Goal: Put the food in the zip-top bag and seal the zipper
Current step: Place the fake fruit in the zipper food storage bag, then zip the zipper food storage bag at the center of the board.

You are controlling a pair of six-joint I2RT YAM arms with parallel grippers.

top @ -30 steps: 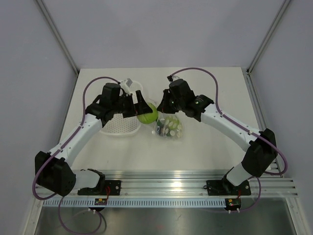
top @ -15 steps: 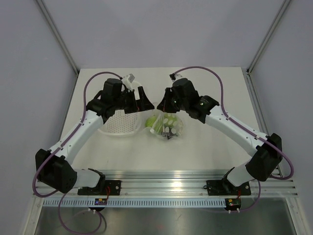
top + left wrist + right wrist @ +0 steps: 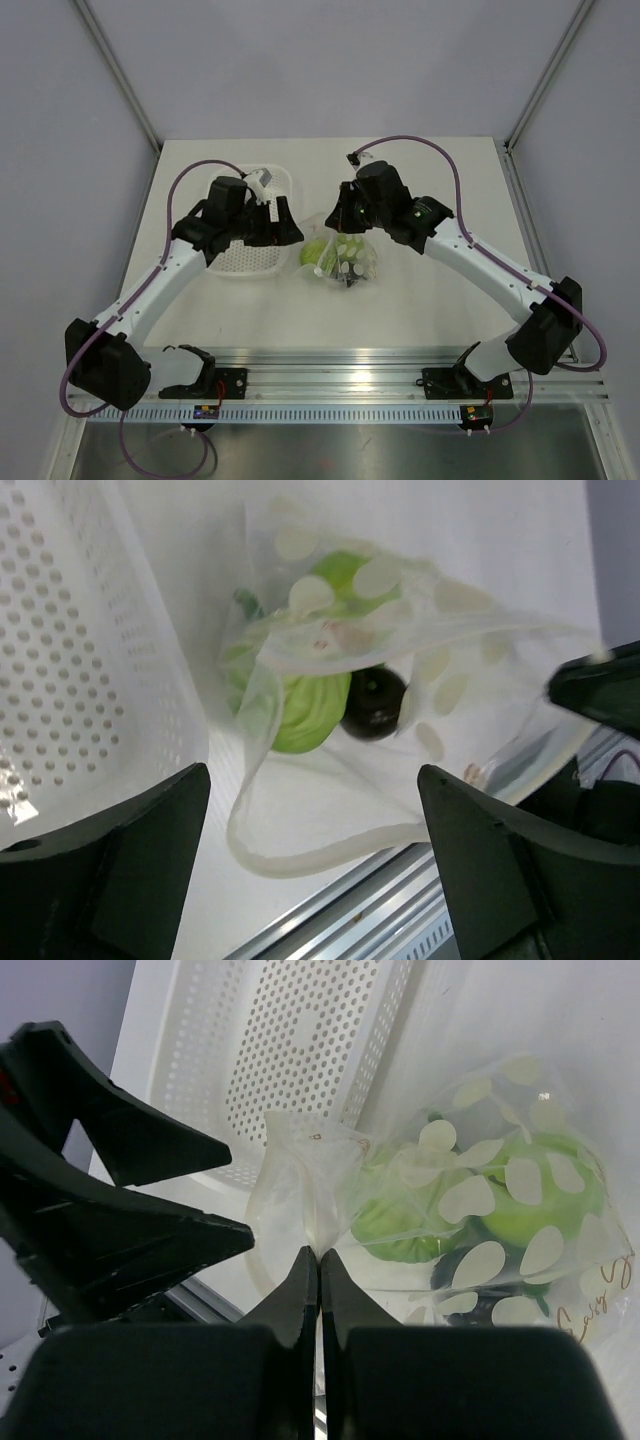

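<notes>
The right gripper [image 3: 318,1256] has its fingers pressed tight together on one lip of the zip-top bag [image 3: 470,1210], holding the mouth up and open toward the left arm. Across from it, the left gripper [image 3: 312,780] is spread wide and empty. Moments ago it let go of the lime-green fruit [image 3: 305,715] at the mouth, and that fruit now lies inside the bag beside the small dark piece [image 3: 372,702]. Another green shape shows through the dotted film, though whether it is the chili cannot be told. The loading looks done, and the zipper [image 3: 300,865] gapes unsealed, so closing is what remains. The bag lies on the table [image 3: 430,310] with the white perforated tray [image 3: 245,262] just beside its mouth, crowding the left fingers' approach.
</notes>
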